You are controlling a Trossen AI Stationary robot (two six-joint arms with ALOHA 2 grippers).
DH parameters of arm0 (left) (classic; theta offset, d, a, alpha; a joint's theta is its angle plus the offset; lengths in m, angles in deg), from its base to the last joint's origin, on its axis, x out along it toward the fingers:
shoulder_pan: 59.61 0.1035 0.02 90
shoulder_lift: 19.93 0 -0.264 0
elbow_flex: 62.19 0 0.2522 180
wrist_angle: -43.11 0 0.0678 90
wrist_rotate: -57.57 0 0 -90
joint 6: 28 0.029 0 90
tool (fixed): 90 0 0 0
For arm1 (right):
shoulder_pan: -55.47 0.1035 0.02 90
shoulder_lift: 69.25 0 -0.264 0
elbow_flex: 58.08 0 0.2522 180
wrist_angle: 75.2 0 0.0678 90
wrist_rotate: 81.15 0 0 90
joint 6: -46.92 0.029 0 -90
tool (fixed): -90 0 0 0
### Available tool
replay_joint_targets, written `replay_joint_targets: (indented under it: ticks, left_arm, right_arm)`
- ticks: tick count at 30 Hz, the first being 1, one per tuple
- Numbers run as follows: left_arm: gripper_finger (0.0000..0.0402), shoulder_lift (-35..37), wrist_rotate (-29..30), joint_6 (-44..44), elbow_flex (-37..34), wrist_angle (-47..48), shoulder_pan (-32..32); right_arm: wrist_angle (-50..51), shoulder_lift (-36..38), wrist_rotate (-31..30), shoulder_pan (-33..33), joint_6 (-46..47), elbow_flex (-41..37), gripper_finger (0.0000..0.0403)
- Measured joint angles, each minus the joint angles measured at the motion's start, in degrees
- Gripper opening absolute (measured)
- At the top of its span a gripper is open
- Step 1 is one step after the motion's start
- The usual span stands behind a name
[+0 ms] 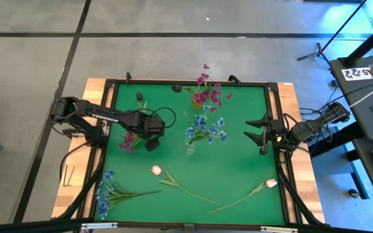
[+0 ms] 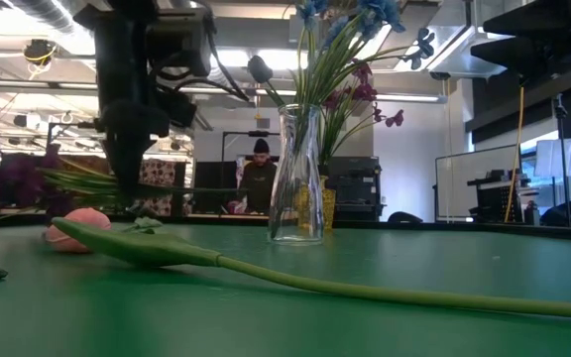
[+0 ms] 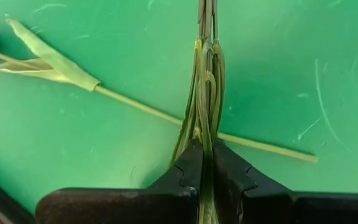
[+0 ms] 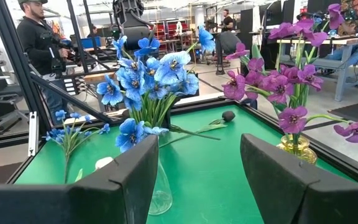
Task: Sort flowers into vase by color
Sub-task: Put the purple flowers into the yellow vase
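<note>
My left gripper point(image 1: 151, 137) hangs over the left half of the green table, shut on a magenta-purple spray point(image 1: 129, 141) whose blossoms point(image 2: 3, 178) show at the left of the low view. Blue flowers point(image 1: 204, 128) stand in a clear glass vase point(image 2: 296, 178) at mid table. Magenta flowers point(image 1: 206, 94) stand in a yellow vase point(image 4: 297, 148) farther back. Lying flat on the table are two white-pink tulips point(image 1: 157, 170) point(image 1: 271, 183), a blue spray point(image 1: 105, 189) and two dark-budded stems point(image 1: 139, 97) point(image 1: 177, 88). My right gripper point(image 1: 262, 133) waits open at the right edge. My left gripper pinches the spray's bundle of thin green stems point(image 3: 204, 124) between its two fingers point(image 3: 185, 165). The fingers come from above, pointing steeply down, and lie across the stems. The spray sits roughly level in the hold, its stems point(image 2: 82, 183) above the table top.
A loose stem with a pale leaf point(image 3: 55, 65) lies on the table under my left gripper. A raised black frame point(image 1: 112, 116) rims the green surface. People stand in the room beyond the table point(image 4: 39, 43). Open green surface lies between the two tulips at the near side.
</note>
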Motion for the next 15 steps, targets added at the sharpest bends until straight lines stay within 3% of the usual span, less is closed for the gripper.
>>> replay_joint_targets:
  ticks: [9, 15]
  left_arm:
    - [0.0016, 0.07, -0.03, -0.10, 6.30, 4.21, -1.96]
    - [0.0016, 0.09, 2.60, -0.07, 12.59, 10.33, -4.06]
  right_arm:
    - [-2.48, 0.00, -5.86, -0.01, -0.44, 0.18, 0.0227]
    - [-2.95, 0.00, -2.99, -0.01, -2.96, 3.31, 0.0227]
